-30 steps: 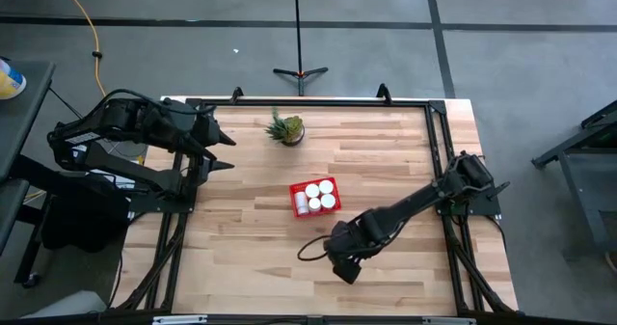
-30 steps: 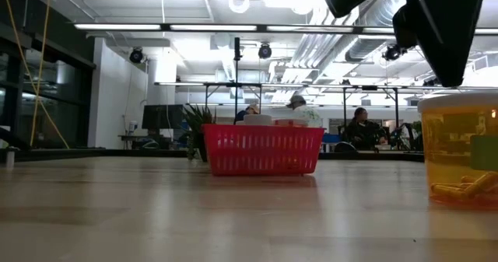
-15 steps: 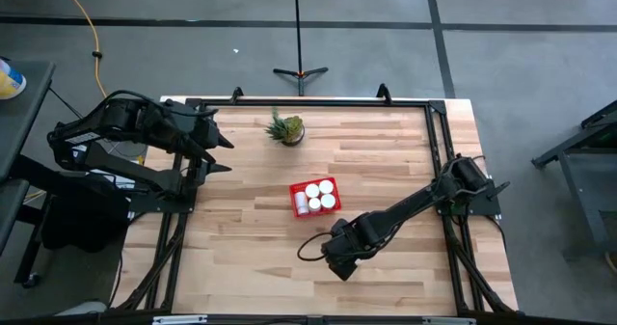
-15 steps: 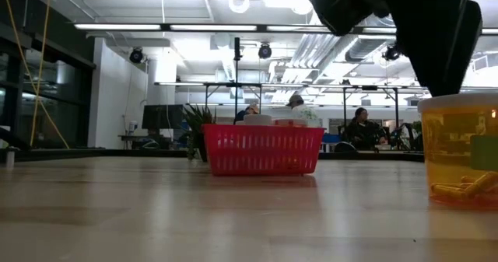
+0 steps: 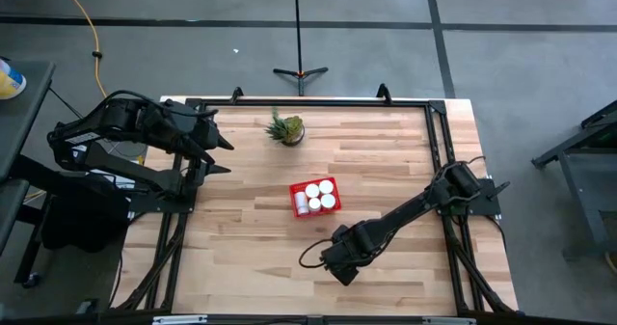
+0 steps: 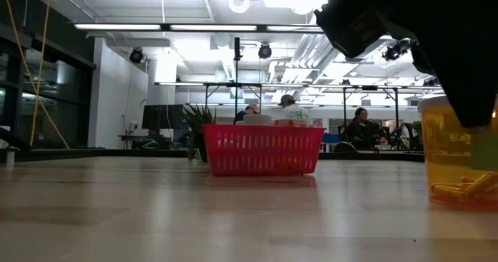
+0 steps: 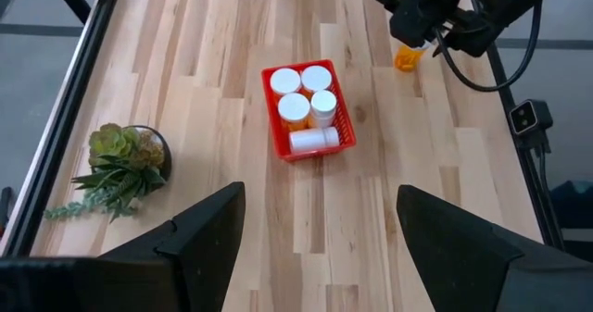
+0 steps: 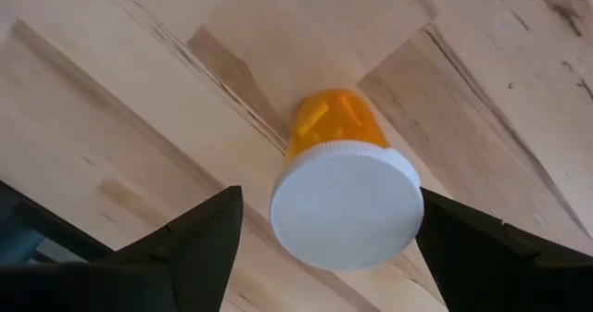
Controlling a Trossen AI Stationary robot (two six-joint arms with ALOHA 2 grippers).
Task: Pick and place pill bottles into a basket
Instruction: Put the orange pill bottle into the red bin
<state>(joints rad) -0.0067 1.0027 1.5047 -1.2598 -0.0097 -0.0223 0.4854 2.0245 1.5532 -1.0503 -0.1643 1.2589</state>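
Note:
An orange pill bottle with a white cap stands upright on its base on the wooden table. It also shows in the low view and the left wrist view. My right gripper is open just above it, near the table's near edge, one finger on either side of the cap, touching nothing. In the high view my right gripper hides the bottle. The red basket at the table's middle holds several white-capped bottles. My left gripper is open and empty at the far left.
A small spiky green potted plant stands at the far edge, left of the middle. Black rails run along the table's sides. In the low view people sit at desks in the room behind the basket.
My right gripper has gone down over the orange bottle, so that its dark fingers now overlap the cap in the low view. The bottle has stayed where it stood.

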